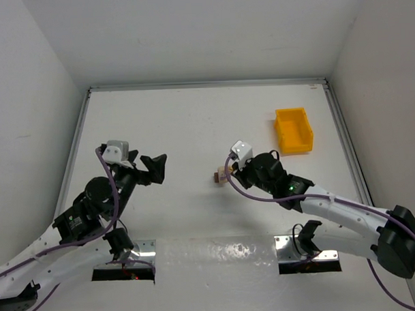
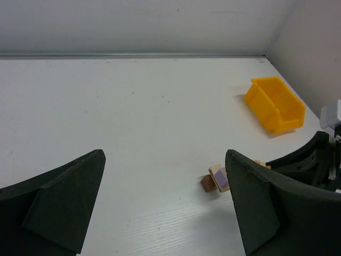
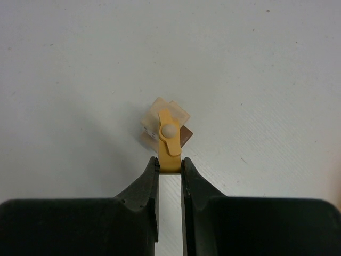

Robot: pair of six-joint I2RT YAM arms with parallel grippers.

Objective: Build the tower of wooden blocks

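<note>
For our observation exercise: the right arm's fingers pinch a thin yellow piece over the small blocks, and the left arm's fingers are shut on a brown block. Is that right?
No: the left wrist view shows the left arm's fingers wide open and empty. The rest stands.

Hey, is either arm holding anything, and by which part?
The right gripper pinches a yellow-tan oblong wooden piece by its near end between its fingers; the left gripper holds nothing.
</note>
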